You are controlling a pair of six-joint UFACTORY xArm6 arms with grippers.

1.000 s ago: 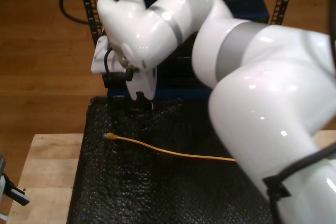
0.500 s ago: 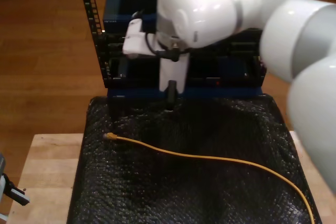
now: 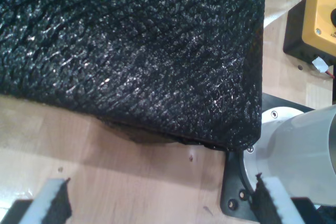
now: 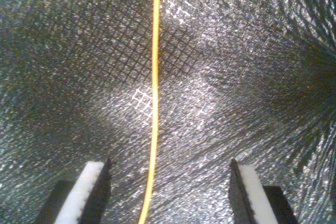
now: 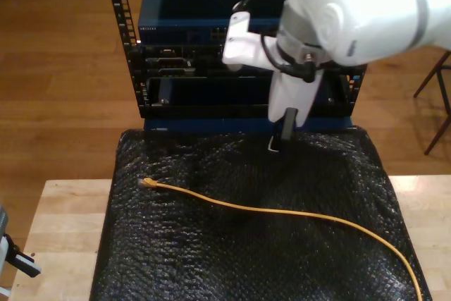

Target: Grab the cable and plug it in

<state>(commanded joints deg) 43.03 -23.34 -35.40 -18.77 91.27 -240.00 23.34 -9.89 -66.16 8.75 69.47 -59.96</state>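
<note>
Yellow-orange, the cable (image 5: 282, 211) crosses the black bubble-wrap mat (image 5: 211, 259) on the wooden worktop (image 5: 63, 223), its plug at the exterior view's centre left, its length running to the lower right corner. My second pincer (image 4: 165, 182) hangs partly open above it, nothing gripped. My first pincer (image 3: 157, 203), spread wide, faces the mat's corner.

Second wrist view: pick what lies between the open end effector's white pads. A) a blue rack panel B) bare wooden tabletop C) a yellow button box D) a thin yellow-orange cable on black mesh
D: the thin yellow-orange cable runs across the black mesh mat between the pads, untouched.
</note>
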